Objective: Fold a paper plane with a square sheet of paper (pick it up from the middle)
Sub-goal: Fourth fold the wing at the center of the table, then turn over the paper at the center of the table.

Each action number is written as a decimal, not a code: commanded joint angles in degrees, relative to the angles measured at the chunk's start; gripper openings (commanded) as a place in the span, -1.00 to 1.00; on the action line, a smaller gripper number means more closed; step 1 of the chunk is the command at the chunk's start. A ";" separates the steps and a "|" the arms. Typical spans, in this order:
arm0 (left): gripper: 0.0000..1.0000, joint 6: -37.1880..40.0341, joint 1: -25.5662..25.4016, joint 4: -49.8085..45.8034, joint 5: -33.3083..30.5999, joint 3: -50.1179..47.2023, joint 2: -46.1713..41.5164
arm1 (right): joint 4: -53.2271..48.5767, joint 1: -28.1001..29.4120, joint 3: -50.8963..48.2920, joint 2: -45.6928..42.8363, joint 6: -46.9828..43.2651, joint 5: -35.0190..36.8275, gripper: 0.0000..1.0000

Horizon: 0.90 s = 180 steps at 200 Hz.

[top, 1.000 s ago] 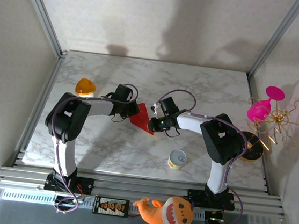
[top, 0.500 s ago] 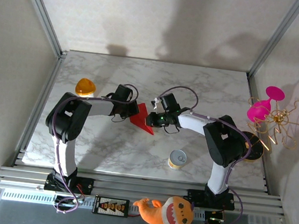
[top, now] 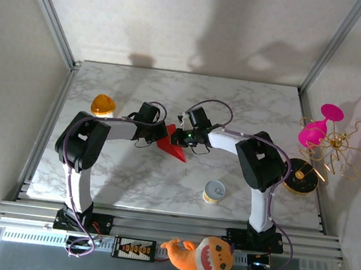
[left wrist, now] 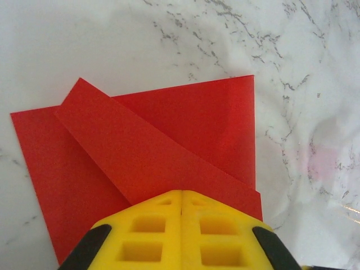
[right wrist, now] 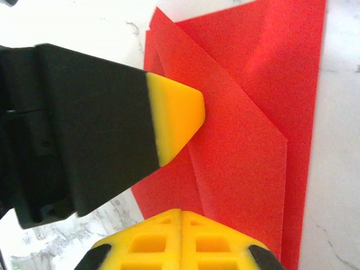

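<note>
My left pincer has its yellow tips pressed together with nothing between them, the point resting low on the thin red sheet of paper. My right pincer is closed the same way, tips together over the opposite edge of the sheet. From my right wrist I see the left one's yellow tip coming in from the side above the fold.

The paper lies flat in the middle of the white marbled tabletop, between my two arms. It is no longer a plain square: a long slanted flap is turned over and lies on top of it.

I judge it to be very light, limp and quick to slide on the smooth marble. A hard pinch would crumple or tear it, while a firm press should set a crease. Lying flat, it offers little to grip. I would pin it near the middle with one closed tip and take the free edge of the flap with the other.

Well apart from it stand a small round yellow tin, an orange dome-shaped thing and an orange shark plush toy.
</note>
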 commanded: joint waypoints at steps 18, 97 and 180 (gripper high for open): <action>-0.91 -0.90 0.37 -2.49 -2.42 -1.91 0.76 | -2.55 0.75 2.15 2.38 0.03 -1.35 -1.00; -0.92 -0.85 0.42 -4.83 -5.37 -1.91 1.35 | -7.21 0.75 -1.27 1.72 -2.65 1.37 -1.00; -0.93 -0.34 0.81 -5.55 -5.71 -1.91 1.32 | -9.96 0.27 -11.29 -6.49 -4.86 1.18 -0.97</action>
